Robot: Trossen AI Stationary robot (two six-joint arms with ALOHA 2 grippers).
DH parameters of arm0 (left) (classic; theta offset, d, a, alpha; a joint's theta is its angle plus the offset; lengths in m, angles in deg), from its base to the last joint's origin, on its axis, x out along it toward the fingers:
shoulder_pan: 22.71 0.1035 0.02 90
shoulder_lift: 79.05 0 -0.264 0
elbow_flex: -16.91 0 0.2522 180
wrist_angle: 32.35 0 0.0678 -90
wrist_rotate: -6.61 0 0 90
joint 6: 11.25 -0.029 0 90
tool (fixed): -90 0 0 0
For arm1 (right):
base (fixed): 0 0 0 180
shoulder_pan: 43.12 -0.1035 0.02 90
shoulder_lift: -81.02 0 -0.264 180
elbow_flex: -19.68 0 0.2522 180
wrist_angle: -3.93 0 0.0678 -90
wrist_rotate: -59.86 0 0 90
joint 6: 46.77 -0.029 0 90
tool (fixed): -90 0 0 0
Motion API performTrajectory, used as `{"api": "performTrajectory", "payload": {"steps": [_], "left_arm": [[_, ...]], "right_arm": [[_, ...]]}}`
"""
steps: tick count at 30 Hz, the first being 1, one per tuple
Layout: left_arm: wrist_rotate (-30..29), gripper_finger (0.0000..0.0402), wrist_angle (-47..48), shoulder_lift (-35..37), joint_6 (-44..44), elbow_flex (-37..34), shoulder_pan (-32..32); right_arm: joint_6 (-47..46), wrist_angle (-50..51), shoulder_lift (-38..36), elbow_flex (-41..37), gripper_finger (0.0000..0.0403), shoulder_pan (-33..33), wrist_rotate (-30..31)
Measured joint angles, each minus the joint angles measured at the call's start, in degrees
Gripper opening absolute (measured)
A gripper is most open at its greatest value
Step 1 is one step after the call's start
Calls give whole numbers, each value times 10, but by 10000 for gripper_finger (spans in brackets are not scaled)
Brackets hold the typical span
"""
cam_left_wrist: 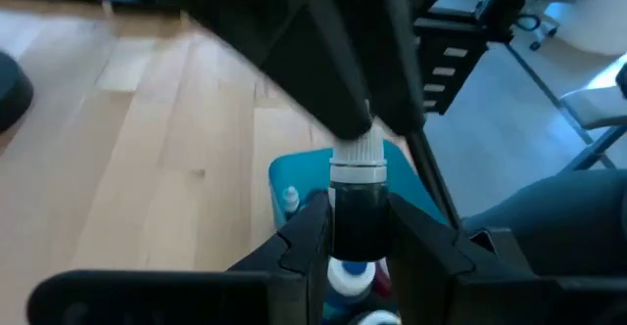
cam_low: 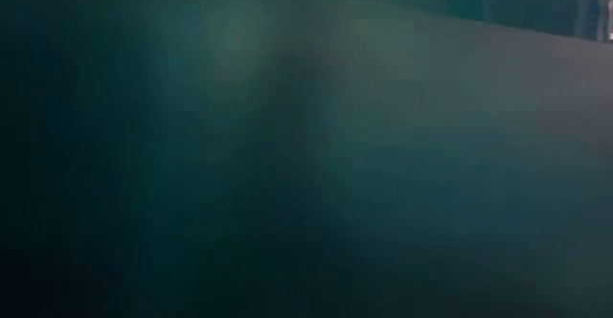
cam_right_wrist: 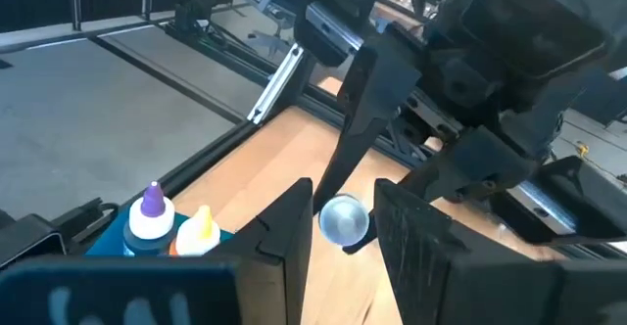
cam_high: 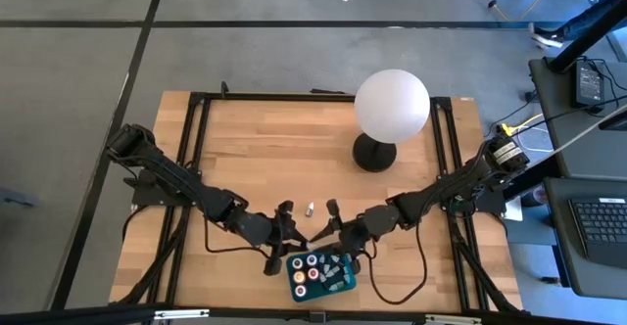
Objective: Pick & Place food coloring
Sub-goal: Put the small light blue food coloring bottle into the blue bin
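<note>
Low view blocked by teal tray (cam_low: 306, 165), left claw (cam_left_wrist: 358, 229) gripping possibly dark bottle (cam_left_wrist: 358, 208)

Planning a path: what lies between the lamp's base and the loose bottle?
Bare wooden table between lamp base and bottle, in the high view.

High view: straight down over whole counter (cam_high: 255, 149). Low view: pressed against teal tray (cam_high: 318, 275) wall, blocked. Both wrist views: close, facing each other, sharing tray.
</note>
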Motion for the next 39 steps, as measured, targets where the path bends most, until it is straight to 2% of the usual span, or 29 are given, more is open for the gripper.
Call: {"api": "performTrajectory", "payload": {"steps": [6,13,23,29,33,39], "left_arm": [[2,83,-35,0,-33,0,0],[0,84,-32,0,-39,0,0],[-1,84,-33,0,-39,0,0],[-1,87,-35,0,-39,0,0],[-15,103,-32,0,-31,0,-1],[-30,162,-12,1,-59,0,0]], "right_arm": [[-1,1,7,0,116,0,0],[0,-13,7,0,115,-1,-1],[1,-18,7,0,68,-2,0],[-2,-19,7,0,72,-3,0],[-14,-18,7,0,72,-6,3],[-24,13,6,0,68,-10,16]]}}
